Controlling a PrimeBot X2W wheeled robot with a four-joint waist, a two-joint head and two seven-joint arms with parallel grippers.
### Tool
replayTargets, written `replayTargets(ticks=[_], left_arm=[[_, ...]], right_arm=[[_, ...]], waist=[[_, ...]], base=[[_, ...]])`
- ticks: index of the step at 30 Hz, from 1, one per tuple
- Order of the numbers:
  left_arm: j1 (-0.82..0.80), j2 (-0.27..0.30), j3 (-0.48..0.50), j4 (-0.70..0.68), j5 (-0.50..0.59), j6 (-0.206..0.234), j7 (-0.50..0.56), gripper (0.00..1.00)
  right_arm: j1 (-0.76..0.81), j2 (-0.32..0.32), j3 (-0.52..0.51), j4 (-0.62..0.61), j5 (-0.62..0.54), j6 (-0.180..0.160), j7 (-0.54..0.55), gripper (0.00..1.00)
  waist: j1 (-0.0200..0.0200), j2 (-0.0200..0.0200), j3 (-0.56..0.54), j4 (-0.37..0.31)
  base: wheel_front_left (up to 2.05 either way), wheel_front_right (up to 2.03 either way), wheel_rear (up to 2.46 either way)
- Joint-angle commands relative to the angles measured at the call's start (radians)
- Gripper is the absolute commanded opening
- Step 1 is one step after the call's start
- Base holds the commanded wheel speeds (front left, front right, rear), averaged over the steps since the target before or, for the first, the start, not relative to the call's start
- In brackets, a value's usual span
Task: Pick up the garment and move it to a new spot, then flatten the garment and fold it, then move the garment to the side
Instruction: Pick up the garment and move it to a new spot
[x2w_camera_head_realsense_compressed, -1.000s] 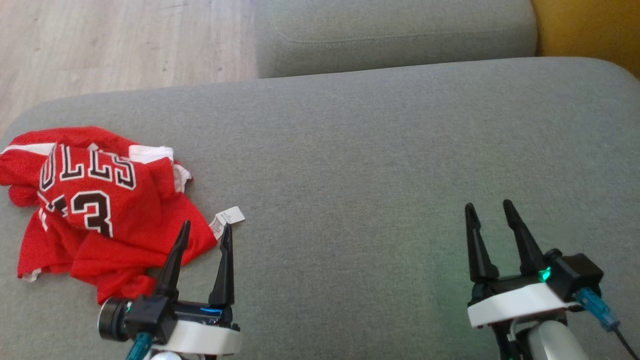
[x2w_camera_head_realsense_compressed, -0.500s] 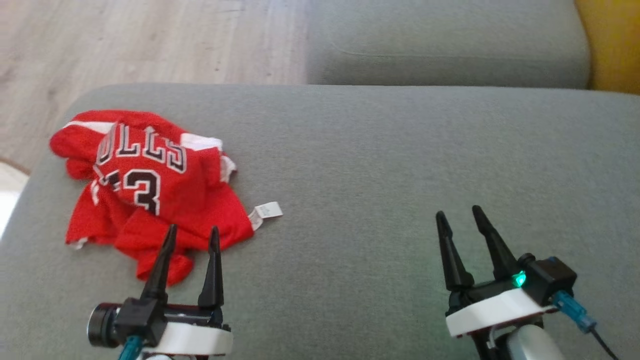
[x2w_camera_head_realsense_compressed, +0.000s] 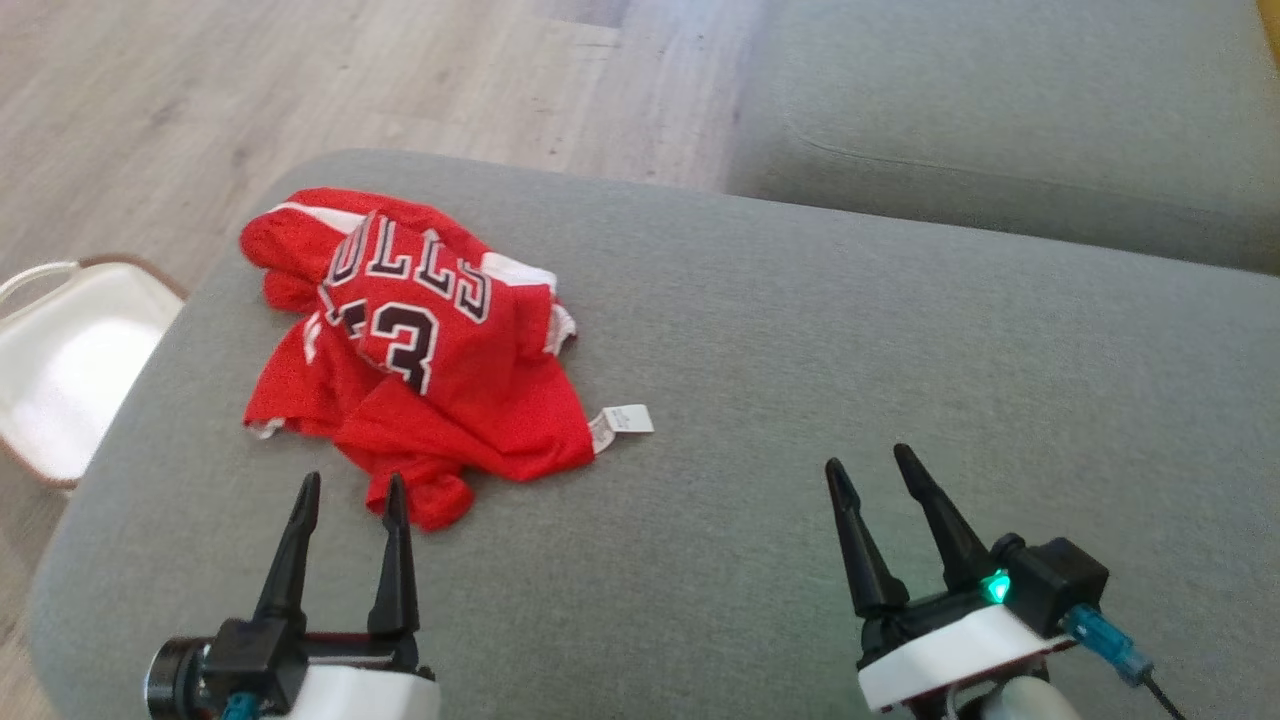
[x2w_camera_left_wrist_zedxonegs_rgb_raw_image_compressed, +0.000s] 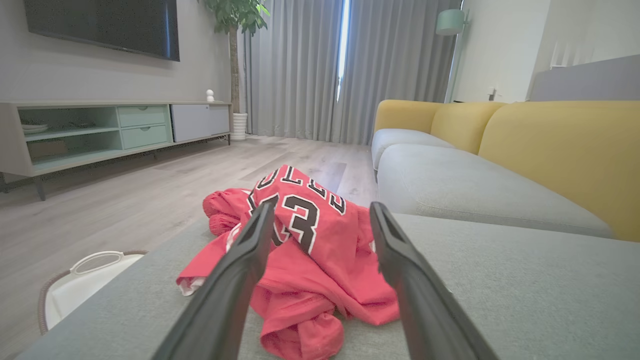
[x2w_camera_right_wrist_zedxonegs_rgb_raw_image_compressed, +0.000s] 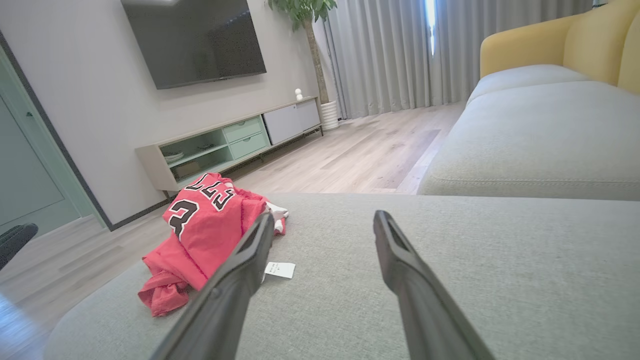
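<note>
Head view has swung left, bringing the crumpled jersey (x2w_camera_head_realsense_compressed: 420, 350) nearer centre; the jersey itself is unmoved. Left gripper (x2w_camera_head_realsense_compressed: 352, 482), right gripper (x2w_camera_head_realsense_compressed: 870, 458): wide open, empty. Pickup pending.

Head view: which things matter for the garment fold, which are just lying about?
Job:
- red Bulls jersey, crumpled, white tag sticking out
- grey seat cushion under it
- left claw and right claw, both open and empty

Lying about:
- white basket on the floor
- far grey cushion
- TV console
- potted plant
</note>
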Motion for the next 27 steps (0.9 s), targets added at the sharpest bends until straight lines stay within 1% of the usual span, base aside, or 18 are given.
replayTargets(ticks=[1, 8, 15, 18, 20, 23, 25, 27], left_arm=[[-0.033, -0.002, 0.038, -0.033, 0.007, -0.004, -0.01, 1.0], [-0.022, -0.002, 0.053, -0.035, 0.01, -0.013, -0.01, 1.0], [-0.015, -0.002, 0.067, -0.032, 0.006, -0.017, -0.01, 1.0], [-0.047, 0.003, 0.064, -0.005, 0.002, -0.033, -0.01, 1.0], [-0.09, 0.016, 0.059, 0.006, 0.015, -0.044, -0.01, 1.0], [-0.176, 0.055, 0.043, 0.038, 0.026, -0.063, -0.01, 1.0], [-0.249, 0.088, 0.034, 0.095, 0.018, -0.072, -0.005, 1.0], [-0.344, 0.126, 0.02, 0.155, 0.009, -0.078, 0.03, 1.0]], right_arm=[[-0.019, -0.006, 0.031, -0.029, 0.012, -0.001, -0.011, 1.0], [-0.012, -0.006, 0.049, -0.023, 0.02, -0.001, -0.011, 1.0], [-0.012, -0.006, 0.056, -0.022, 0.023, -0.001, -0.011, 1.0], [-0.019, -0.006, 0.058, -0.02, 0.02, -0.001, -0.011, 1.0], [-0.029, -0.006, 0.06, -0.019, 0.01, -0.001, -0.011, 1.0], [-0.046, -0.006, 0.046, -0.021, -0.001, -0.001, -0.011, 1.0], [-0.057, -0.006, 0.038, -0.022, -0.004, -0.001, -0.011, 1.0], [-0.068, -0.006, 0.034, -0.022, -0.011, -0.001, -0.011, 1.0]], waist=[[0.0001, -0.0001, -0.008, 0.027], [0.0001, -0.0001, -0.016, 0.069], [0.0001, -0.0001, -0.014, 0.082], [0.0001, -0.0001, 0.003, 0.081], [0.0001, -0.0001, 0.019, 0.074], [0.0001, -0.0001, 0.051, 0.056], [0.0001, -0.0001, 0.077, 0.042], [0.0001, -0.0001, 0.106, 0.028]], base=[[0.0, 0.0, 0.0], [0.0, 0.0, 0.0], [0.0, 0.0, 0.0], [0.0, 0.0, 0.0], [0.0, 0.0, 0.0], [0.0, 0.0, 0.0], [0.0, 0.0, 0.0], [0.0, 0.0, 0.0]])
